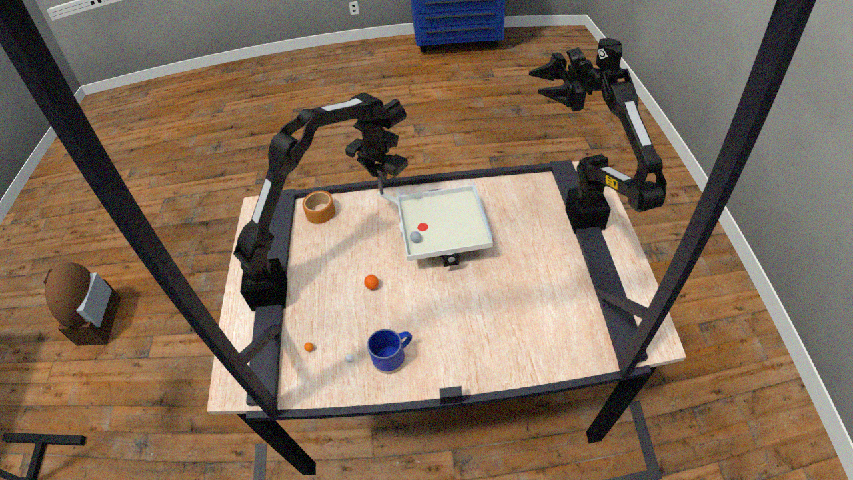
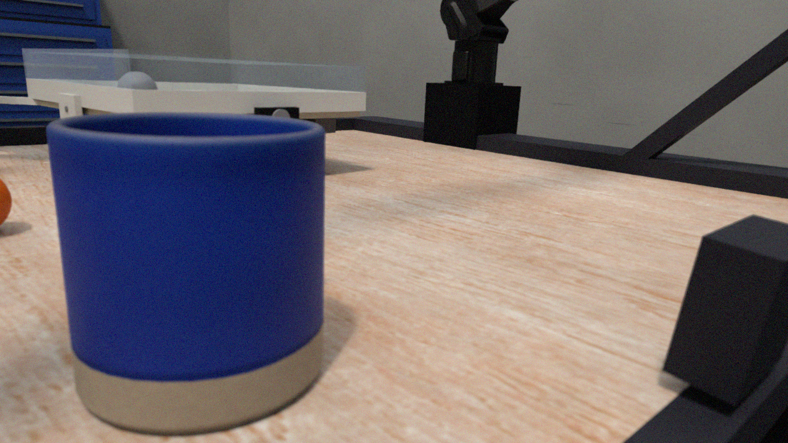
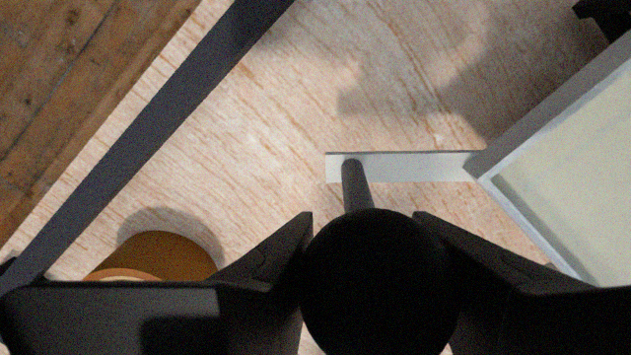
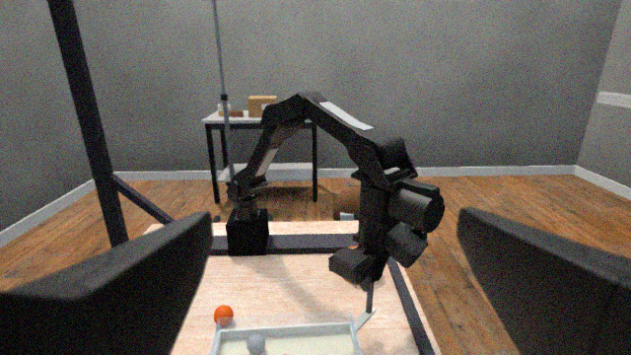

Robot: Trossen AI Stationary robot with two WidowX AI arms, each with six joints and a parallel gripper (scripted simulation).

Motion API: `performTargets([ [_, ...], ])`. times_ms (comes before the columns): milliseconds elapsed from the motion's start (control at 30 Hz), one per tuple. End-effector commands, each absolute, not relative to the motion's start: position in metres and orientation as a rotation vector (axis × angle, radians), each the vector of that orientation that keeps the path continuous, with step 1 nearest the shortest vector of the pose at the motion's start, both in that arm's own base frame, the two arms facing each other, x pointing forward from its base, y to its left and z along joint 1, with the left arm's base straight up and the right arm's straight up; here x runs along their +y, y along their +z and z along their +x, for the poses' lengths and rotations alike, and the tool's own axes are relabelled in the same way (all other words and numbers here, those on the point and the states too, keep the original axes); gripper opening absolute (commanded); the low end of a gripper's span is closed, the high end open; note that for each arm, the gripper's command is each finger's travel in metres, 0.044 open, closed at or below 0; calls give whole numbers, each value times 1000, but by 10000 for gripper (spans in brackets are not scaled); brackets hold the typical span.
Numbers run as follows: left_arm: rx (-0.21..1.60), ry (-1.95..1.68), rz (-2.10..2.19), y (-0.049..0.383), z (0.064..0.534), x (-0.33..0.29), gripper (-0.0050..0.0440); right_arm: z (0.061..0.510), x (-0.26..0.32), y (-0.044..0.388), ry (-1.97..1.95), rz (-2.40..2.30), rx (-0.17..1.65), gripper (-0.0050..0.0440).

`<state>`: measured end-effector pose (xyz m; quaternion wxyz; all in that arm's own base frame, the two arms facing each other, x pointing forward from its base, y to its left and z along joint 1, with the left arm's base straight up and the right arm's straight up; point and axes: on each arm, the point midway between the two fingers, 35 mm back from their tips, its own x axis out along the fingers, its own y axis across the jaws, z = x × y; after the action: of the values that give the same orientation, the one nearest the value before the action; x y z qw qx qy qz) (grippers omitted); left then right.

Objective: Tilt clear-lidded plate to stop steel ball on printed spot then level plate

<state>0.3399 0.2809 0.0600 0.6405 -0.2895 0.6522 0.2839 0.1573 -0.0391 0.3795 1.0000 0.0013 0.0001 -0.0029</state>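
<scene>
The clear-lidded plate [image 1: 450, 251] [image 2: 220, 101] [image 3: 542, 118] [image 4: 291, 327] stands on a low support; it looks nearly level, but I cannot judge a slight tilt. The steel ball [image 1: 415, 237] [image 2: 136, 80] [image 4: 255, 343] is inside, beside the red printed spot [image 1: 422, 227], towards the front-left corner in the top view. My left gripper [image 1: 378, 165] [image 3: 361, 223] is shut on a round black knob [image 3: 380, 281]. The knob's stem [image 3: 356, 187] [image 4: 369, 296] meets the white bar [image 3: 419, 167] at the plate's corner. My right gripper [image 1: 534, 82] [image 4: 335, 222] is open and empty, high and away from the plate.
An orange-brown roll of tape [image 1: 320, 210] [image 3: 163, 251] stands left of the plate. An orange ball [image 1: 370, 282] [image 4: 223, 315], a smaller orange ball [image 1: 308, 346], a small pale ball [image 1: 349, 358] and a blue mug [image 1: 386, 351] [image 2: 187, 247] are nearer the front. Dark rails [image 1: 512, 174] edge the table.
</scene>
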Motion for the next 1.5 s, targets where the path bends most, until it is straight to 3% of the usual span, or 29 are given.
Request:
performTargets([
  [0, 1402, 667, -629, 87, 347, 289, -50, 157, -41, 381, -8, 0, 0, 400],
  [1467, 1429, 660, -638, 77, 339, 282, -50, 157, -41, 381, -8, 0, 0, 400],
])
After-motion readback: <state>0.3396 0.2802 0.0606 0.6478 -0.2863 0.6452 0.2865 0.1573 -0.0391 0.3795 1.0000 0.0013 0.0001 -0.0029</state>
